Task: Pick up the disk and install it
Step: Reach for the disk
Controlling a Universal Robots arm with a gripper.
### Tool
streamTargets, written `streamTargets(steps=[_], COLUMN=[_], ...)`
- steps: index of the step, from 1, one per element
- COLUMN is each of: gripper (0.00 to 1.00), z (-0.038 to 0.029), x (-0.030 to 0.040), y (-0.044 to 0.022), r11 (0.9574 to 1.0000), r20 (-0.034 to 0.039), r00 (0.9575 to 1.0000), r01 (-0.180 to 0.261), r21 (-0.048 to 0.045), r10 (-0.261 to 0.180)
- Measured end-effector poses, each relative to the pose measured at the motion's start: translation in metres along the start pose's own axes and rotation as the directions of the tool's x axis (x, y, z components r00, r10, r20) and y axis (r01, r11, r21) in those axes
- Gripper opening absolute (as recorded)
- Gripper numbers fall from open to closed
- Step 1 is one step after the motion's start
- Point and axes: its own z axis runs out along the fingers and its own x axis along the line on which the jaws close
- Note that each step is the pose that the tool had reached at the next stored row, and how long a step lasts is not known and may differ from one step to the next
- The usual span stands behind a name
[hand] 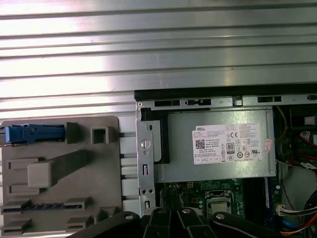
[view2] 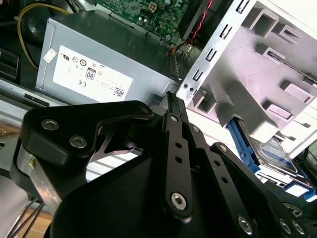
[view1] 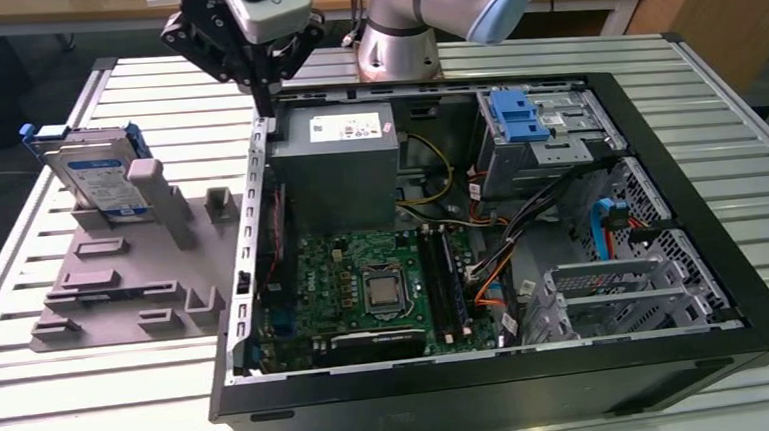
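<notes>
The disk [view1: 99, 179] is a silver drive with a white-and-blue label in a blue carrier. It stands on edge in a slot of the grey holder plate [view1: 121, 282], on the exterior view's left. Its blue edge also shows in both wrist views [hand: 32, 133] [view2: 271, 151]. My gripper [view1: 265, 101] hangs above the rear left corner of the open computer case [view1: 502, 379], to the right of the disk and apart from it. Its black fingers [view2: 174, 144] are shut together with nothing between them, and their bases [hand: 171, 220] show in the first wrist view.
Inside the case, the grey power-supply box [view1: 342, 168] with a white sticker lies just under the gripper. A metal drive cage with a blue latch [view1: 523, 117] sits at the far right corner, above the motherboard [view1: 362, 287] and cables. All rests on a slatted metal table [view1: 88, 404].
</notes>
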Motion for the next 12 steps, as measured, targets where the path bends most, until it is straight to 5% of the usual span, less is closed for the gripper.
streamTargets(steps=[12], gripper=[0.11], z=[0.0010], x=[0.0029], y=[-0.0003], r11=[1.0000], r20=[0.0000], r00=[1.0000], r01=[0.000], r21=[0.0000], r10=[0.000])
